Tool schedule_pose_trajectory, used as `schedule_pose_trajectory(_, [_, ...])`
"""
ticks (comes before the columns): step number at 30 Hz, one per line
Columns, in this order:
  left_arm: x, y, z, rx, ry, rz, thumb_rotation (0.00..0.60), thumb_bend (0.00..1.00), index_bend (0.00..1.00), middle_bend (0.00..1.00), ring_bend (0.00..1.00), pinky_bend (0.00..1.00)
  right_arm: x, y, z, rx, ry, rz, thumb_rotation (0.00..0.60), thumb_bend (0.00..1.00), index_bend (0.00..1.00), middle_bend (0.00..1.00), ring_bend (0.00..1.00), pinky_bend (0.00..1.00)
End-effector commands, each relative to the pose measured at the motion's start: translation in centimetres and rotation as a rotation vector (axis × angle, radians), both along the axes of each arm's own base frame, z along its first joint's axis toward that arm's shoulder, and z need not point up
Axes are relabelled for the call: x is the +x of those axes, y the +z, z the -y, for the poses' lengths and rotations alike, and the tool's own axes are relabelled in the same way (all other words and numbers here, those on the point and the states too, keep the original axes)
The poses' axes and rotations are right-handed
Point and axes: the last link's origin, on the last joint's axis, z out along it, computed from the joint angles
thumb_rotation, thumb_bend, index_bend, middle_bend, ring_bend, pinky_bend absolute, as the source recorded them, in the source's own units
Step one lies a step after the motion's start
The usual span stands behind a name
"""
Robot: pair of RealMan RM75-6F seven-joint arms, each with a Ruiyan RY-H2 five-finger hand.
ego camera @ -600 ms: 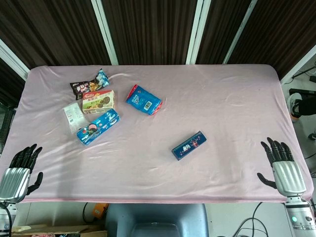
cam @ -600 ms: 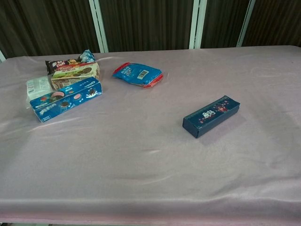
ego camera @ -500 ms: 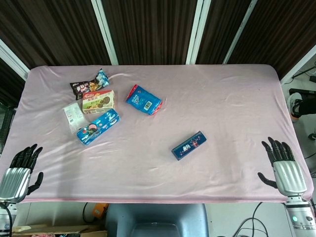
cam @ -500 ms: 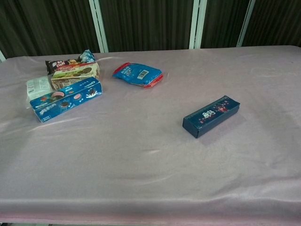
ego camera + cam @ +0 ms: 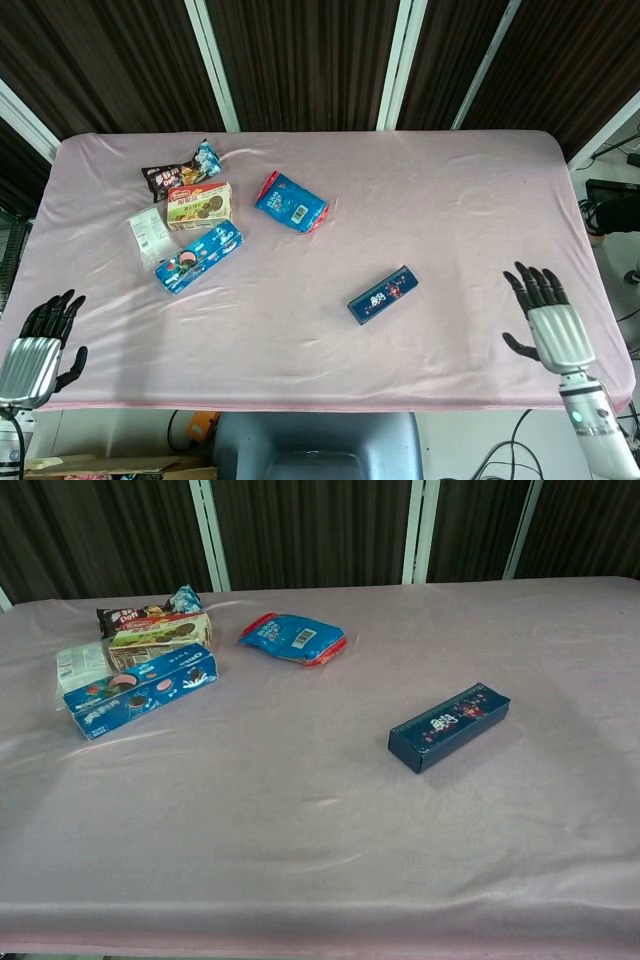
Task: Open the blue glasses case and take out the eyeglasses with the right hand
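Observation:
The blue glasses case (image 5: 382,294) lies closed on the pink tablecloth (image 5: 450,220), right of centre; it also shows in the chest view (image 5: 449,725). The eyeglasses are hidden inside it. My right hand (image 5: 542,320) hovers over the table's front right corner, fingers spread and empty, well to the right of the case. At the front left corner my left hand (image 5: 38,345) stays open and empty, far from the case. Neither hand appears in the chest view.
Several snack packs sit at the back left: a long blue biscuit box (image 5: 198,256), a beige cookie box (image 5: 199,205), a dark wrapper (image 5: 181,172), a small white packet (image 5: 147,233) and a blue-red pouch (image 5: 290,201).
My right hand has moved left and slightly away from me, over the table's edge toward the case. The left hand and the case have not moved.

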Motion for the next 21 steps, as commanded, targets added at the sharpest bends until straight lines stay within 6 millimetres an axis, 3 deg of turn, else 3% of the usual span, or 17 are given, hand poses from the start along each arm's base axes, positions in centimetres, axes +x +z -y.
schedule_pose_trajectory(1, [0.0,-0.1,-0.1,-0.002,0.004,-0.003,0.6,0.44,0.0,0.01,0.0,0.11,2.5,-4.2,5.3,0.121,0.107,-0.07,0.6,0.34,0.0,0.0,0.0,0.0])
schedule_pose_trajectory(9, [0.1,-0.3,-0.1,-0.011,-0.001,-0.007,0.6,0.44,0.0,0.01,0.0,0.12,5.9,-9.6,8.6,0.232,0.165,-0.147,0.6,0.33,0.0,0.0,0.0,0.0])
schedule_pose_trajectory(21, [0.1,-0.1,0.1,-0.009,-0.003,-0.001,0.6,0.44,0.0,0.01,0.0,0.11,9.5,-14.4,9.9,0.299,0.208,-0.168,0.6,0.34,0.04,0.0,0.0,0.0])
